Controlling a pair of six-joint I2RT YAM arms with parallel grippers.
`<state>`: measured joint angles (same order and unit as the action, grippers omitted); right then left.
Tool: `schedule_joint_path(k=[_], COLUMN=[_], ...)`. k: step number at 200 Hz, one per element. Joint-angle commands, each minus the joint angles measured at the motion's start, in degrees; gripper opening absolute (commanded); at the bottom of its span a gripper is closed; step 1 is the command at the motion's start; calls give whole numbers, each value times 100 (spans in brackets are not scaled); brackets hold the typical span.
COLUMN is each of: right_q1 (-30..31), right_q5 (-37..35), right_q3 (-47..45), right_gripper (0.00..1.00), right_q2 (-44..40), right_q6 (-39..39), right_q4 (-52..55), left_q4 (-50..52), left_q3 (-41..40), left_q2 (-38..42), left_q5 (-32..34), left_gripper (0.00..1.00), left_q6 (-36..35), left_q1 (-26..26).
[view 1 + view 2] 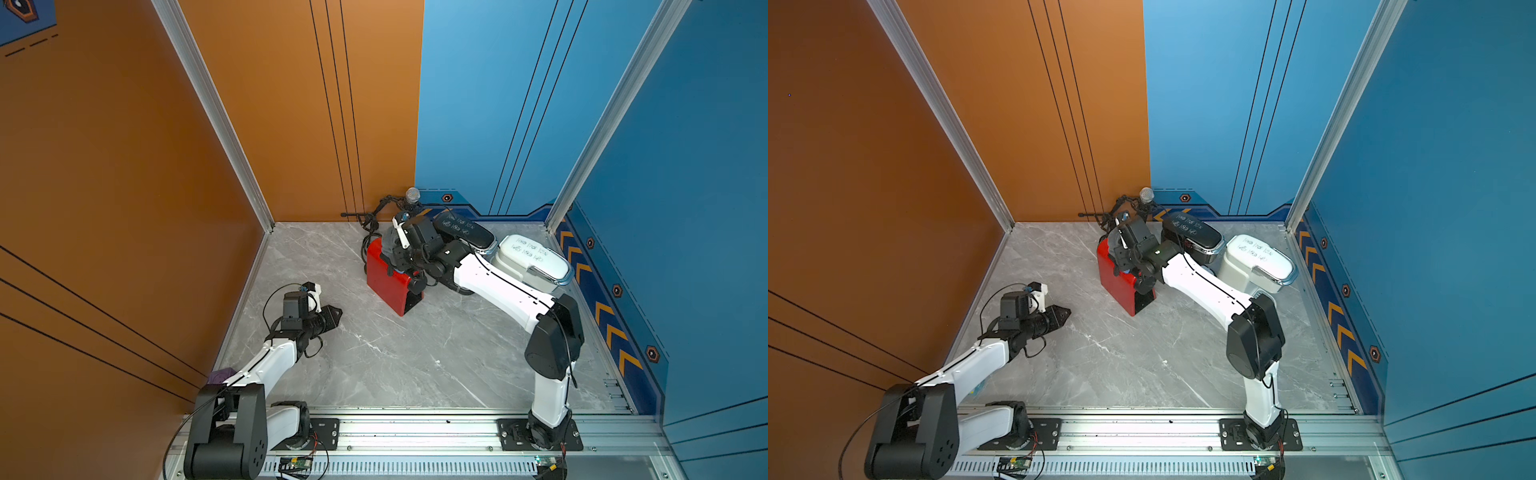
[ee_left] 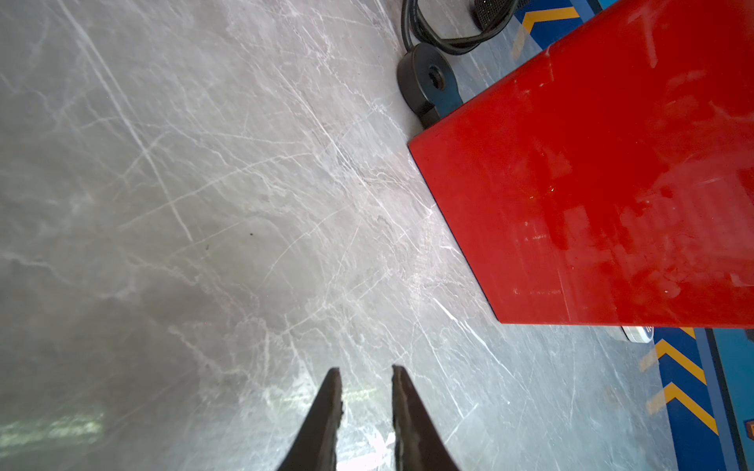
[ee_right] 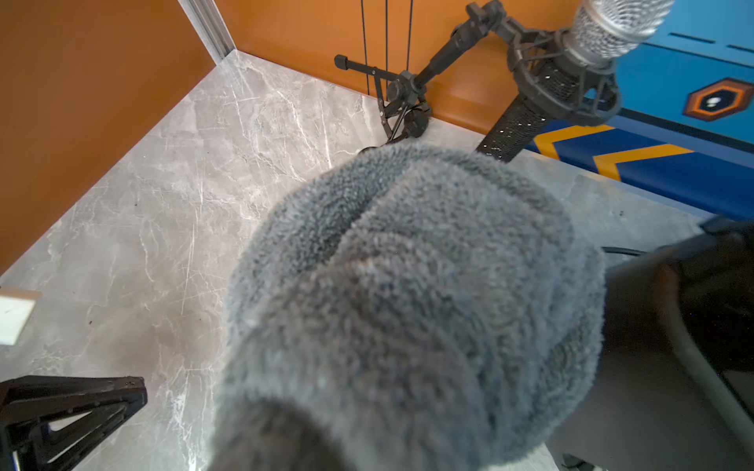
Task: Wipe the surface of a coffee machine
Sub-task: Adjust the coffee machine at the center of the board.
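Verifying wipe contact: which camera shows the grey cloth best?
Right wrist: the grey cloth fills most of the frame, with its pile and folds clear. Both top views show only a small grey patch above the red coffee machine, partly hidden by the right arm. Left wrist shows none of it.

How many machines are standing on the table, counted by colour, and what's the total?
Red machine: 1
Black machine: 1
White machine: 1
Total: 3
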<state>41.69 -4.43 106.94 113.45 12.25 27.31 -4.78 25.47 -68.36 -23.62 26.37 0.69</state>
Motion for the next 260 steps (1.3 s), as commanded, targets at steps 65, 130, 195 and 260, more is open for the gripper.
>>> schedule_joint_path(k=[65, 130, 195, 260], right_q1=[170, 423, 861, 1093], right_q5=[377, 264, -259, -193], right_q3=[3059, 3395, 3196, 1507], right_gripper=[0, 0, 0, 0], right_q2=[2621, 2928, 2511, 978], right_q6=[-3, -134, -613, -614], right_q4=[1683, 1864, 1991, 1208], left_q4=[-12, -12, -11, -10], left_q3=[-51, -17, -17, -109], left_q2=[-7, -134, -142, 162], left_q5=[-4, -5, 4, 1], left_gripper=[24, 24, 24, 24], left_q6=[-79, -83, -102, -101], left_q1=[-51, -61, -60, -69])
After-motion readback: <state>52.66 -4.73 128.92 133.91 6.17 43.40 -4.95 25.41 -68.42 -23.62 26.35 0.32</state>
